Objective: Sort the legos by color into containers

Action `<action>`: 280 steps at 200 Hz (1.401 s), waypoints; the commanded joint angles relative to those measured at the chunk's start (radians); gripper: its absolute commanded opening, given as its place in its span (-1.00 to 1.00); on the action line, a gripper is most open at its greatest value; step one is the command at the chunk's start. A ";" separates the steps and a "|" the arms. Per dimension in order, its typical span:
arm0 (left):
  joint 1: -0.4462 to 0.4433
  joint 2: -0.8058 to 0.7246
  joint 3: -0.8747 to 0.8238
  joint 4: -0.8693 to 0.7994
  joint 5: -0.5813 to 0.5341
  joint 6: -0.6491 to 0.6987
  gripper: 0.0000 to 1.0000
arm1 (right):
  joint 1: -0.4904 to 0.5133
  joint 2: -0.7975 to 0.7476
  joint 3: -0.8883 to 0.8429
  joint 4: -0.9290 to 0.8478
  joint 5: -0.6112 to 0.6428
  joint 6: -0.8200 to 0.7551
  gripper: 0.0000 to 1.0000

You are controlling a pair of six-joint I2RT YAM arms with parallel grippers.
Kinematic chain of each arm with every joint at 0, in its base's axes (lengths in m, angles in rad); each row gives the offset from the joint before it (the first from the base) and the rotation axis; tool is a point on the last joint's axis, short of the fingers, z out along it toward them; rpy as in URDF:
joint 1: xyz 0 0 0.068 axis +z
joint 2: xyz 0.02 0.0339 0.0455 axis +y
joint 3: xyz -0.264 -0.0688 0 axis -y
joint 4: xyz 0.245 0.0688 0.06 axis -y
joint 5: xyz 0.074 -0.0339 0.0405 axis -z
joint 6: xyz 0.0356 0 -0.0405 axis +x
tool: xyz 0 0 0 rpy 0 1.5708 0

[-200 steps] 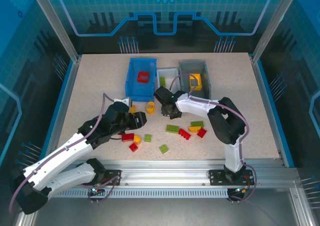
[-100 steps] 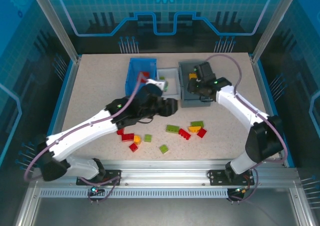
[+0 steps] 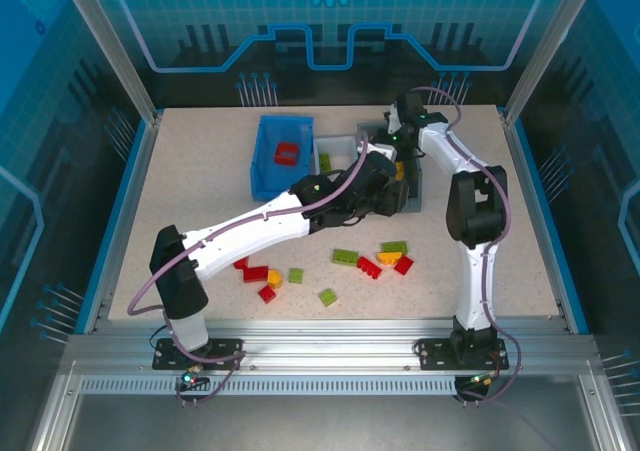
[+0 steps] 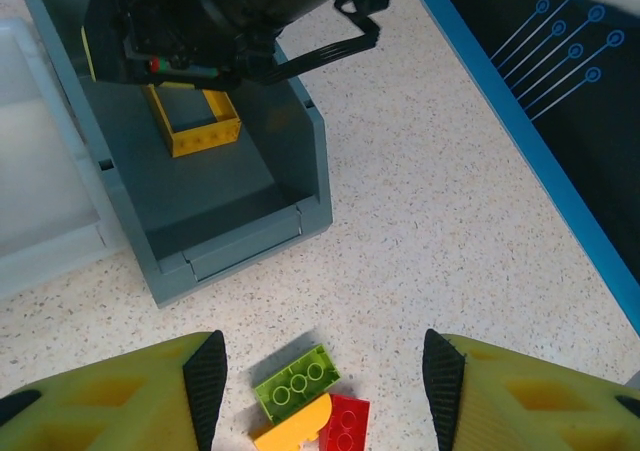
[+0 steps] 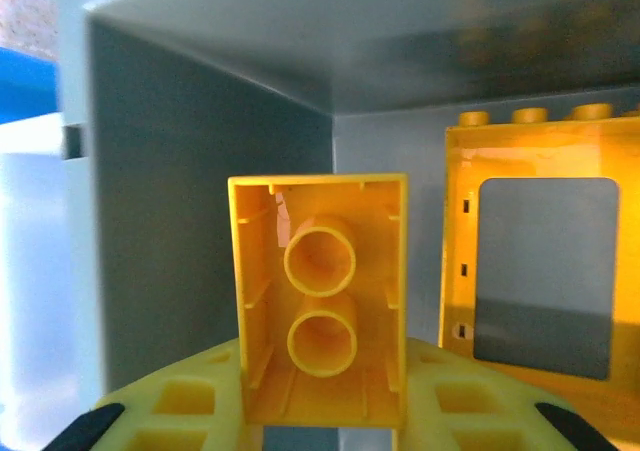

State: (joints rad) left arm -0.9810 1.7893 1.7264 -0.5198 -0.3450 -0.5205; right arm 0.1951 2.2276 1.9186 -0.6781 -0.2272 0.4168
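right claw [image 5: 325,421] with yellow brick [image 5: 320,291] at the back of grey bin [image 4: 310,161], yellow frame [image 4: 205,139] beside, front half seemingly bare

3 bins in a row at back-centre of table [image 3: 200,191], l. bin [image 3: 262,163] w/ one brick [image 3: 287,153] in it, mid bin [image 3: 341,139] next right, r. bin [image 4: 315,161] beside that, frame piece [image 4: 195,126] in r. bin, held brick [image 5: 320,301] in r. gripper [image 5: 320,396] just left of frame piece, loose bricks [image 3: 262,276] in front of bins, 3-brick cluster [image 4: 300,396] near r. bin's front wall.

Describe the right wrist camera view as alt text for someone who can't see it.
A yellow brick, seen from its hollow underside, is held in the right gripper inside the grey bin. A yellow open frame brick sits in the bin to its right, and the white bin shows at the left edge.
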 commanded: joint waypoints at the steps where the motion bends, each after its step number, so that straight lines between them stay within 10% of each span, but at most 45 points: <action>1: -0.001 -0.006 0.026 -0.023 -0.028 0.024 0.16 | -0.013 0.039 0.070 -0.075 -0.058 -0.024 -0.44; 53: -0.001 -0.079 -0.075 -0.025 -0.035 -0.008 0.16 | -0.023 0.004 0.054 -0.074 -0.049 -0.028 0.07; 146: 0.080 -0.422 -0.460 -0.234 -0.060 -0.288 0.16 | 0.035 -0.459 -0.256 0.088 0.064 -0.045 0.01; 239: 0.567 -0.651 -0.926 -0.320 0.153 -0.171 0.35 | 0.831 -1.016 -1.076 0.662 0.247 0.022 0.55; 280: 0.635 -0.519 -0.935 -0.234 0.184 -0.077 0.36 | 0.938 -1.004 -1.128 0.712 0.293 0.100 0.65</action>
State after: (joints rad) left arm -0.3809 1.2064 0.7944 -0.8165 -0.2096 -0.6868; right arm 1.1133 1.2427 0.7994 -0.0814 -0.0051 0.4561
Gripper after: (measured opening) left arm 0.682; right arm 0.819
